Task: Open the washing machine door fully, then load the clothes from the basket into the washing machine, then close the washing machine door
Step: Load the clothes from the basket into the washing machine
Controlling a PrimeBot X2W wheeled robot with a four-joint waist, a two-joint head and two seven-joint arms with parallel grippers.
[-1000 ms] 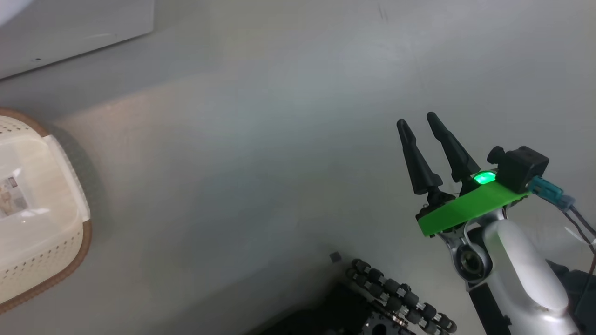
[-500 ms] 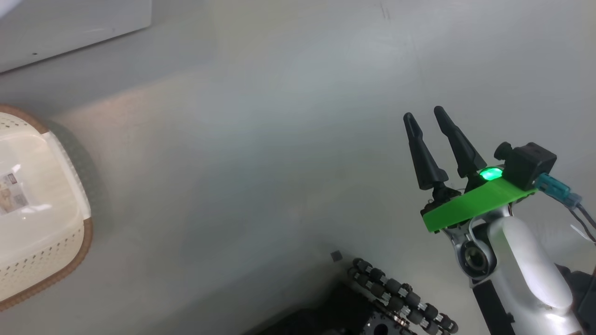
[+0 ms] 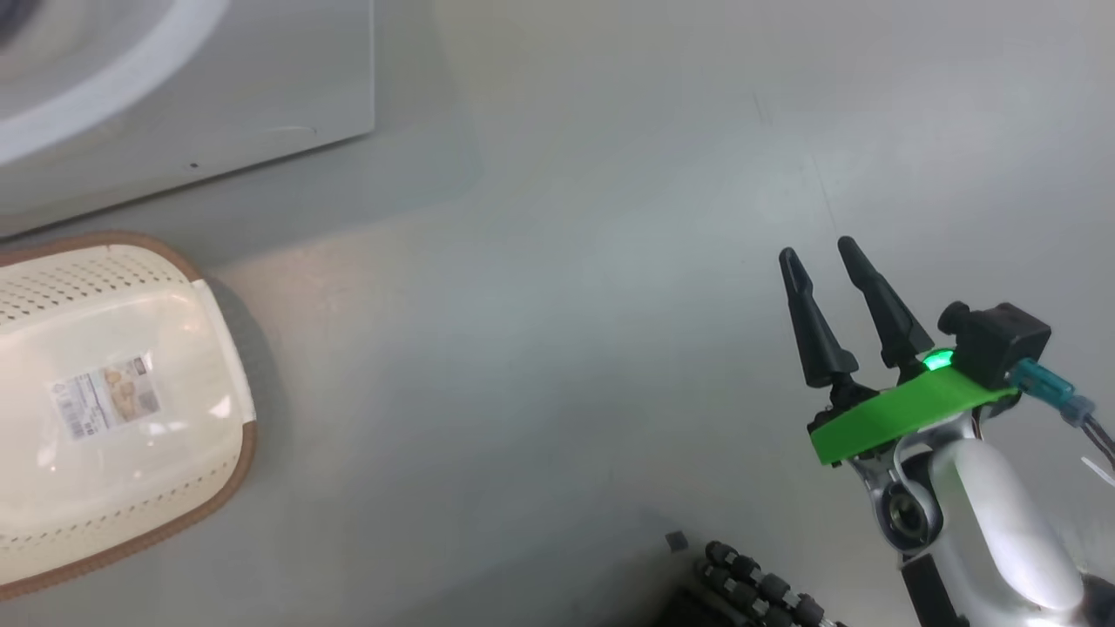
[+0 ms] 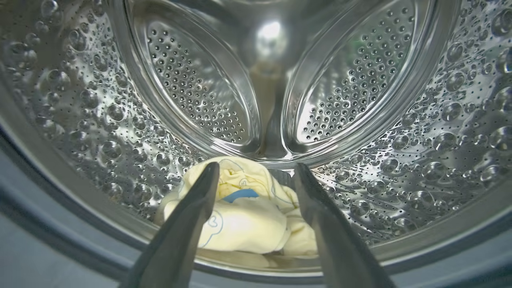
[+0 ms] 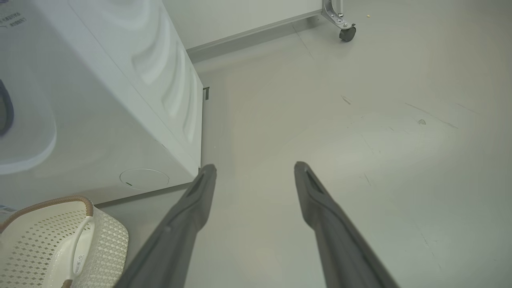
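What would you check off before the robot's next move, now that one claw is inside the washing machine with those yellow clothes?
1. The left claw is open: ok. Its fingers stand apart, and the clothes lie beyond them.
2. The clothes are inside the drum: ok, though near its front lip.
3. The right claw is free: ok. It is open, holding nothing, above the floor.
4. The basket is emptied: cannot tell. The part in view is bare down to its label, but its left end is cut off.
5. The door can swing shut freely: cannot tell.
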